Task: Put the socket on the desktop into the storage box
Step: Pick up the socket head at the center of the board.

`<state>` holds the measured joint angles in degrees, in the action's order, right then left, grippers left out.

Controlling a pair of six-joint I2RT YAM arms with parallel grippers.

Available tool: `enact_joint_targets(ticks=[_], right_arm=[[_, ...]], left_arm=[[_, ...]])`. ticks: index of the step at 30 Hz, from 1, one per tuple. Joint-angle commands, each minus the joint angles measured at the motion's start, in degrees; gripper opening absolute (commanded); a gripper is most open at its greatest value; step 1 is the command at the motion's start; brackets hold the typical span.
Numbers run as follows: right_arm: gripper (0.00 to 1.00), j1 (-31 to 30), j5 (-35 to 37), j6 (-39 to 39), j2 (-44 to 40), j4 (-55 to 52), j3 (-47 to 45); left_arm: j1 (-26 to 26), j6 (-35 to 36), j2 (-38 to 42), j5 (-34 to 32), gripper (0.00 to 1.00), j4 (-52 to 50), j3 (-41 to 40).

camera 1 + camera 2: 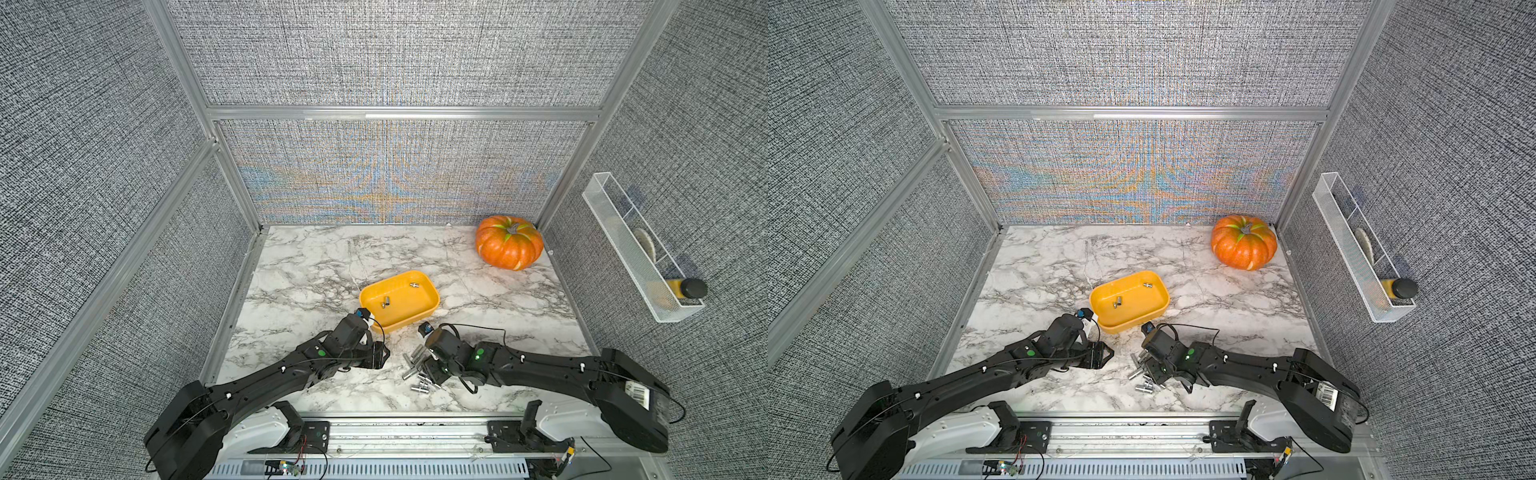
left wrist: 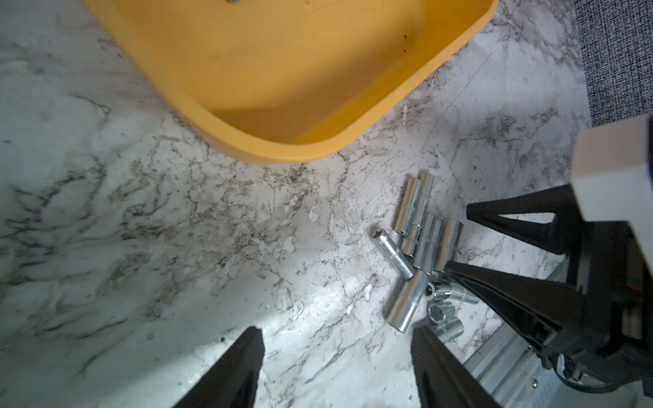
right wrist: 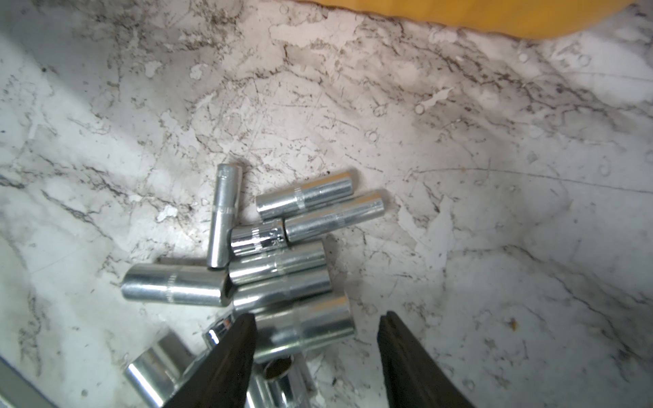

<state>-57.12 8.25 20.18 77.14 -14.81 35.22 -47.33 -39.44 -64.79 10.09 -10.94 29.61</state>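
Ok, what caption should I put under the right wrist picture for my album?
Open right gripper at a heap of shiny sockets on the marble desktop, yellow storage box edge beyond.

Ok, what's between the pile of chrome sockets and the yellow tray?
Only bare white marble-patterned desktop lies between the chrome steel sockets and the shallow yellow plastic storage box. Both wrist views show that.
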Motion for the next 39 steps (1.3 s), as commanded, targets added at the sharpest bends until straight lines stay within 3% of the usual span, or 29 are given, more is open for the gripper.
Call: enact_joint_targets(ticks=[1,14,18,39], right_arm=[[0.61,0.0,-1.7,-1.0,-0.7,-0.5,0.0],[0.62,0.2,-2.6,-1.3,-1.0,-0.6,-0.4],[0.66,0.2,-2.9,-1.7,0.3,-0.8,-0.2],[0.66,3.5,-2.3,-1.4,2.4,-0.1,-0.2]], left_arm=[[-0.1,0.1,-0.5,0.4,0.72,1.8,0.2],[-0.4,0.1,-1.8,0.5,0.72,2.1,0.6],[-0.4,0.2,-1.9,0.5,0.72,2.1,0.5],[-0.5,0.7,-3.8,0.1,0.72,2.8,1.8]])
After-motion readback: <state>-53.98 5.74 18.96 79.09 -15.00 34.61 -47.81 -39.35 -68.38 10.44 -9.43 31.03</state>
